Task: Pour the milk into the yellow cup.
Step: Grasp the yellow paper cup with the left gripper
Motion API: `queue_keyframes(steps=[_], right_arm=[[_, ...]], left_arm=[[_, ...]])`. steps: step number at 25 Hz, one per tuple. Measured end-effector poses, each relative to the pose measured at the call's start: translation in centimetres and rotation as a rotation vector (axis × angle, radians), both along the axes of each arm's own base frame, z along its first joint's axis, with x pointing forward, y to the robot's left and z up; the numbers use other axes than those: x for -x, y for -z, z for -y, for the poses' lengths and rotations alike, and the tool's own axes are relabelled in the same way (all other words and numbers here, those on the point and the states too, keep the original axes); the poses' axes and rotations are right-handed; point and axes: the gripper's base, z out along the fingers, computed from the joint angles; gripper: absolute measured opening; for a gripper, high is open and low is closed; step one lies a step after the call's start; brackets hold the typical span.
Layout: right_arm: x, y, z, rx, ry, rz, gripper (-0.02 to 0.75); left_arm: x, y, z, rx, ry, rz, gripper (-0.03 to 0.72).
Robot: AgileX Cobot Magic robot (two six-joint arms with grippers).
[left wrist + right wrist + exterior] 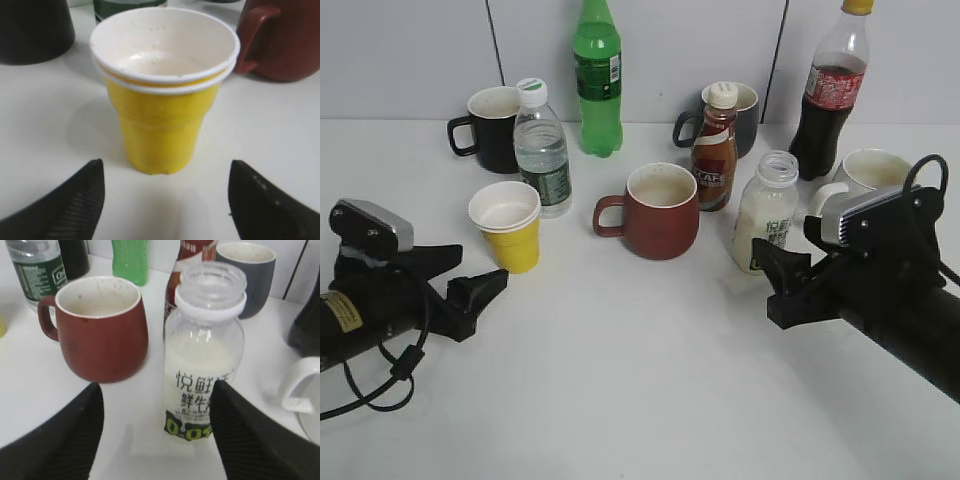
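The left gripper lies low on the white table, close to the camera. Its two black fingers are spread wide apart and hold nothing. The yellow cup stands upright just in front of it, not touching it. The cup is white inside.

The right gripper is on the other side. Its fingers are spread too. The milk stands just ahead of them with its top off. One finger looks very close to the bottle, but I cannot tell if it touches.

Between the milk and the cup sits a red-brown mug with its handle to the left. A brown coffee bottle stands right behind the milk. A water bottle stands just behind the yellow cup, and a black mug is farther back. A green bottle, a grey mug, a cola bottle and a white mug are at the back and right.
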Motion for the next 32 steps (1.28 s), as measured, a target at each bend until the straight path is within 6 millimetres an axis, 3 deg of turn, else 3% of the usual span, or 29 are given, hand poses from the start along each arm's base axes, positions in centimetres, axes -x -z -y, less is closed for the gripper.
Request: queue_keyframes(steps=[10, 19, 32], right_arm=[[-0.1, 0.9, 0.2, 0.011, 0.021, -0.029, 0.501], [0.0, 0.9, 0.2, 0.012, 0.022, -0.031, 0.501], [0.0, 0.9, 0.3, 0.011, 0.035, -0.032, 0.501]], left_arm=[[-2.9, 1.8, 1.1, 0.007, 0.069, 0.028, 0.587], [-4.9, 2.3, 1.9, 0.012, 0.120, 0.075, 0.587], [-6.7, 3.9, 2.8, 0.015, 0.163, 0.093, 0.587]])
